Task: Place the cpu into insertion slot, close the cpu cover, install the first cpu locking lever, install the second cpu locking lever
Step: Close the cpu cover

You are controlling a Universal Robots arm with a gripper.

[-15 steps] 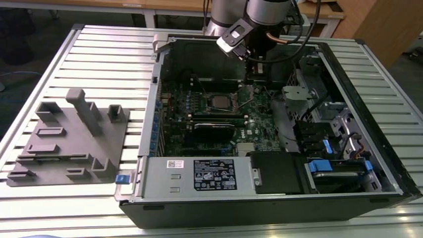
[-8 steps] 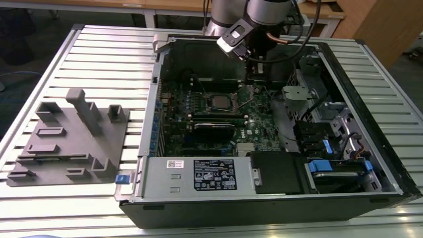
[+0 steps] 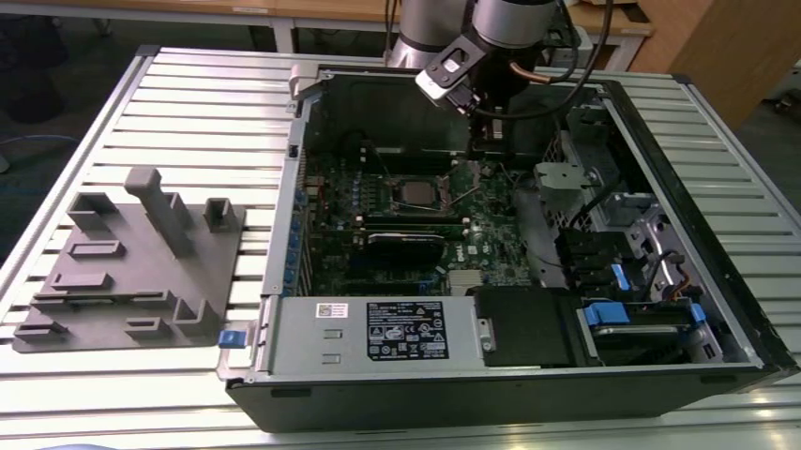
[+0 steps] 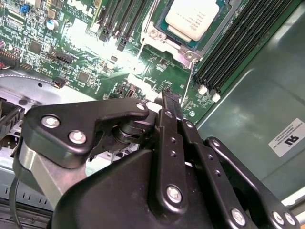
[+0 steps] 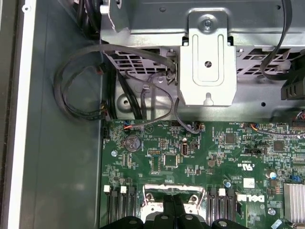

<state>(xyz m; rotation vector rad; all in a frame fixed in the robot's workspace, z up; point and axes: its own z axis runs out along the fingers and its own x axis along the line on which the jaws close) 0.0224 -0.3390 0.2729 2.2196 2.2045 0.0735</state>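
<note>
The claw [image 3: 481, 150] is reaching down inside the open computer case [image 3: 501, 398]. Its fingers [image 4: 167, 124] are pressing together with nothing visible between them, and the tip is hanging close to the green motherboard [image 4: 86, 62], near the insertion slot [image 4: 153, 38]. The cpu [image 4: 192, 18] is sitting in that slot, silver top facing up. A thin metal rod [image 4: 191, 78] is running from the slot's corner just beside the claw's tip. The case is lying on the slatted worktop [image 3: 188, 103], with a grey fixture [image 3: 126, 262] resting towards the exterior view's left.
</note>
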